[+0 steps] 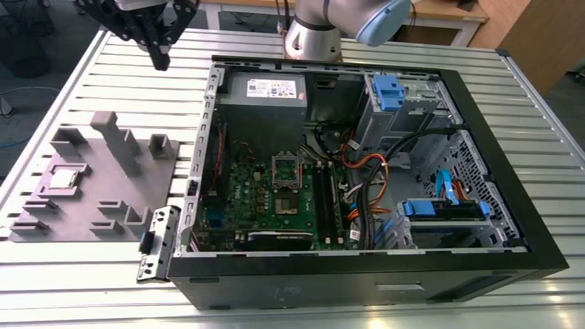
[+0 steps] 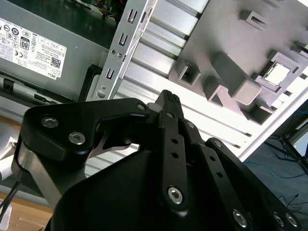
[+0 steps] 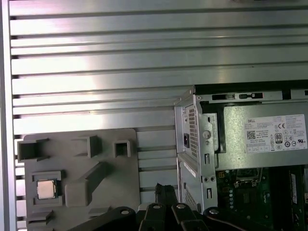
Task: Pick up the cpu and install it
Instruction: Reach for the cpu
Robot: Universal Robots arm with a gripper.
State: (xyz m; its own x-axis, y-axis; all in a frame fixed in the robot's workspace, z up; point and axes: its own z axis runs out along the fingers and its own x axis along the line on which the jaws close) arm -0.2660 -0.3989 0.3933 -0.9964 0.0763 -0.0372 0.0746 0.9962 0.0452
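The cpu (image 1: 62,179) is a small silver square lying in a recess of the grey tray (image 1: 109,188), at the exterior view's left, outside the computer case. Both wrist views show the cpu (image 2: 277,73) (image 3: 46,189) flat in its pocket. My gripper (image 1: 162,62) hangs high over the table's far left part, well above and behind the tray, with its fingers together and nothing between them. The fingertips (image 2: 168,97) (image 3: 163,189) point down between the tray and the case wall. The dark socket (image 1: 285,171) with its metal frame sits on the green motherboard inside the case.
The open black computer case (image 1: 539,253) lies on a slatted aluminium table (image 1: 82,288). Inside are a grey power supply (image 1: 265,89), blue drive brackets (image 1: 388,92) and cable bundles (image 1: 366,178). The arm's base (image 1: 316,38) stands behind the case. Grey blocks (image 1: 114,140) rise from the tray.
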